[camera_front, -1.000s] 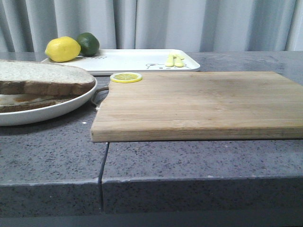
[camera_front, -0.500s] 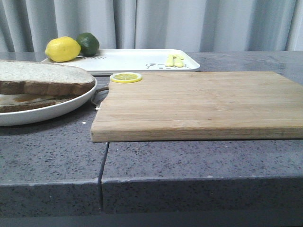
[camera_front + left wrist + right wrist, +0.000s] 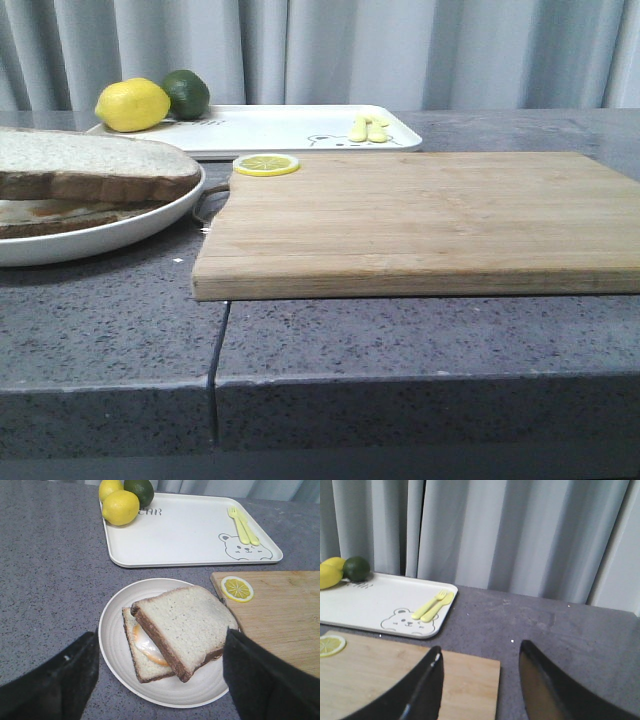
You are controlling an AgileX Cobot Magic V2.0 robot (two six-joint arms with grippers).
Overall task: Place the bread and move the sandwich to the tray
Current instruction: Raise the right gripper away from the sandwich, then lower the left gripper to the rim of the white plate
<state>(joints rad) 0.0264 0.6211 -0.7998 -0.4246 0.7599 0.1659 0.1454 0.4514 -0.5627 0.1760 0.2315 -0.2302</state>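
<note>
The sandwich [image 3: 172, 642] is seen on its round white plate, left of the wooden board [image 3: 420, 220]; the bread [image 3: 185, 627] lies askew over the egg slice, one corner turned toward the board. The left gripper [image 3: 160, 680] is spread wide astride the plate. On the tray [image 3: 185, 532] behind, two lemons [image 3: 120, 507], a lime [image 3: 140, 490] and yellow cutlery [image 3: 243, 525] are held. The right gripper [image 3: 480, 690] is spread, empty, above the board's far corner.

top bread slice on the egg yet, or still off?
On. The bread lies skewed over the egg slice on the sandwich plate; yolk shows at its edge.
</note>
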